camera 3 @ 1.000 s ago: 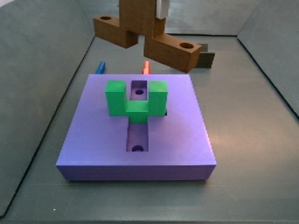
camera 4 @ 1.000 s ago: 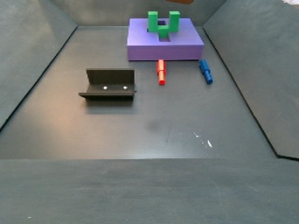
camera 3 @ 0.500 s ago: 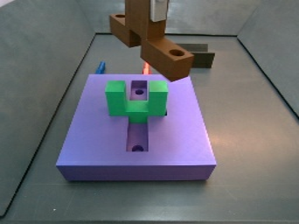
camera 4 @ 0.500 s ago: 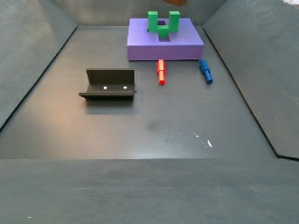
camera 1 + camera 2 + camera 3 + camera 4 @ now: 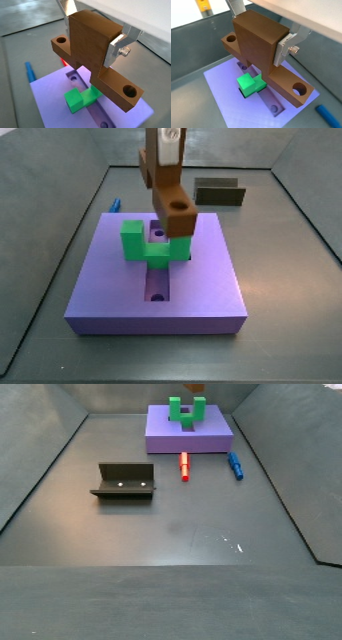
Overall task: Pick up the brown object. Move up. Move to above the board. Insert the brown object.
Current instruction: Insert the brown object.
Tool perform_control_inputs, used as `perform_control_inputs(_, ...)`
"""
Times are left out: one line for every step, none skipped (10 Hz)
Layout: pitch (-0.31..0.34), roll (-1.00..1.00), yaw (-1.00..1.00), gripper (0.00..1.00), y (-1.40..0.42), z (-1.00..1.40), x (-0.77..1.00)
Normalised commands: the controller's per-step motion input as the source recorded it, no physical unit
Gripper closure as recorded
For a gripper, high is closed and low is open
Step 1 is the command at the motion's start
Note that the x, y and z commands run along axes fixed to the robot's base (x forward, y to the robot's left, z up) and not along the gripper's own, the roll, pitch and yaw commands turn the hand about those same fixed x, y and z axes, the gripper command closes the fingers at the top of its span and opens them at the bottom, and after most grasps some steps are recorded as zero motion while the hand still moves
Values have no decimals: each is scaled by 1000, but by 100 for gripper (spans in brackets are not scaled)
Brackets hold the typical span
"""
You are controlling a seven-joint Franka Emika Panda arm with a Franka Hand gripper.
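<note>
Board lies directly beneath the gripper, green block under the hanging piece. Brown object, clamped between the fingers, has swung over the last second from lying crosswise to nearly lengthwise along the groove, holed end low over the block. Judged: above the board, not yet aligned; insertion remains.

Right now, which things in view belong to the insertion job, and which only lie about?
Belong to the job:
- hand, above the board, shut on the brown object
- board
- green U-shaped block

Lying about:
- fixture
- red stick
- blue stick
</note>
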Motion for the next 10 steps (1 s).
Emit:
perform_control_inputs(0,121,-689,100,-366,-254,151)
perform_control_inputs(16,101,-511,100,-94,-246,180)
perform_control_inputs(61,81,-186,100,-3,-100,0)
perform_control_inputs(0,6,0,100,0,0,0)
perform_control_inputs(43,6,-200,100,6,-120,29)
perform_control_inputs(0,-7,-251,100,86,-277,0)
perform_control_inputs(0,-3,-209,100,0,-260,0)
perform_control_inputs(-67,-171,-251,100,0,-243,0)
perform_control_inputs(-156,-299,-271,100,0,-226,0)
perform_control_inputs(-124,-220,-226,100,0,-211,-26)
